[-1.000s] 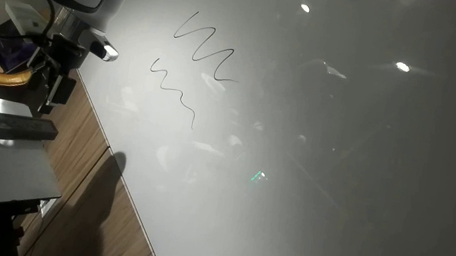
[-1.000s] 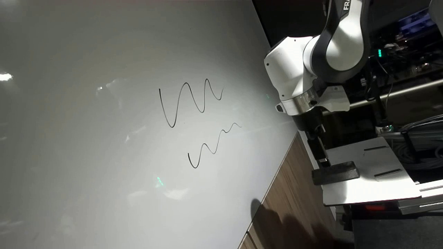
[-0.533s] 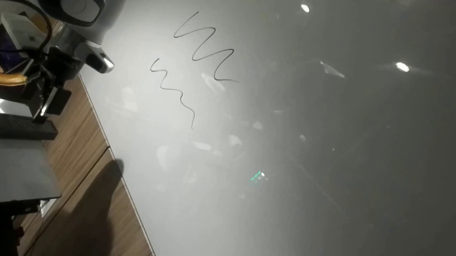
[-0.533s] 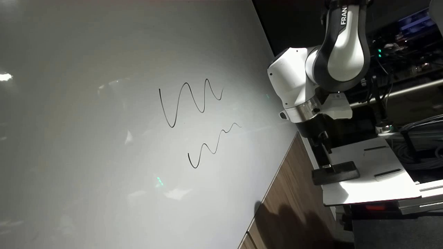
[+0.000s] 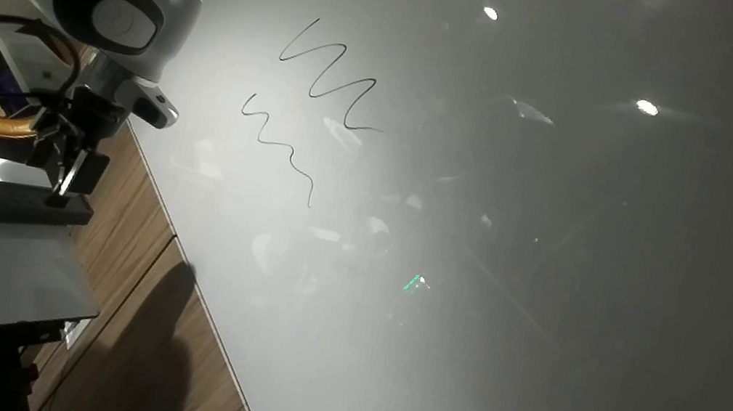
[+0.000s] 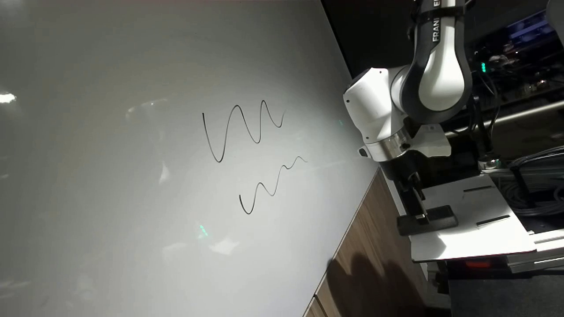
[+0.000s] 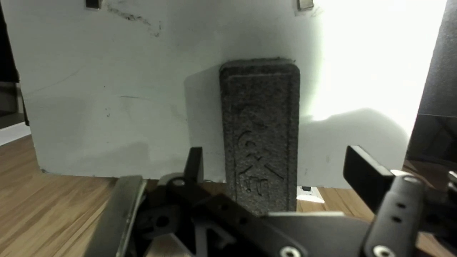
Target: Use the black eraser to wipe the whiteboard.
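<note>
Black eraser (image 7: 260, 117) lies on white tabletop (image 7: 142, 71) between jaws of gripper (image 7: 275, 157), widely spread; gap visible either side.

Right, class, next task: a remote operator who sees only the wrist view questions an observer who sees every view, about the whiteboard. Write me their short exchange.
Operator: In my wrist view the gripper is open, with the black eraser showing between its fingers. Is anything drawn on the whiteboard?
Observer: Yes, two dark zigzag scribbles, one larger than the other, in both exterior views.
Operator: Is the eraser touching the whiteboard?
Observer: No, brown wood shows between them in both exterior views.
Operator: Then gripping the eraser probably comes first.
</note>
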{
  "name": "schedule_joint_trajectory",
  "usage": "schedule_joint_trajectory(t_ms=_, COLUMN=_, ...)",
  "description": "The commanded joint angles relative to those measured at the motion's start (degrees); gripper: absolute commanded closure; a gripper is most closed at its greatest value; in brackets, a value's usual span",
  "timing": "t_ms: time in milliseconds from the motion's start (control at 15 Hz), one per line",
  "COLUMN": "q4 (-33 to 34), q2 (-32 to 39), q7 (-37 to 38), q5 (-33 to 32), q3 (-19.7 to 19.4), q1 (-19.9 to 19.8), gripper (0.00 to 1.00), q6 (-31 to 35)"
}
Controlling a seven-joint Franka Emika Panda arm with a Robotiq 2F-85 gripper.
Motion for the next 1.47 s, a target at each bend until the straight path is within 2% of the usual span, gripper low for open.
schedule_joint_trajectory(t_ms=0, q4=0.02, q2=1.67, q7=-1.07, q5=-1.51, q3=-1.79, q1=0.07, gripper=0.00, q6=2.29)
schedule_joint_trajectory(t_ms=667, q4=0.10, q2=3.79, q7=-2.17, q5=-1.75, q3=-3.36, q1=0.67, gripper=0.00, q6=2.94)
schedule_joint_trajectory(t_ms=733, q4=0.10, q2=3.88, q7=-2.20, q5=-1.75, q3=-3.37, q1=0.75, gripper=0.08, q6=2.94)
schedule_joint_trajectory(t_ms=800, q4=0.10, q2=3.89, q7=-2.22, q5=-1.75, q3=-3.35, q1=0.84, gripper=0.28, q6=2.90)
schedule_joint_trajectory(t_ms=867, q4=0.10, q2=3.76, q7=-2.04, q5=-1.82, q3=-3.26, q1=1.02, gripper=0.32, q6=2.73)
schedule_joint_trajectory(t_ms=933, q4=0.10, q2=3.67, q7=-1.84, q5=-1.98, q3=-3.16, q1=1.25, gripper=0.32, q6=2.57)
schedule_joint_trajectory(t_ms=1267, q4=0.17, q2=3.39, q7=-1.84, q5=-2.15, q3=-2.95, q1=2.02, gripper=0.69, q6=2.34)
schedule_joint_trajectory(t_ms=1400, q4=0.27, q2=2.40, q7=-1.41, q5=-1.92, q3=-2.54, q1=2.57, gripper=0.71, q6=1.64)
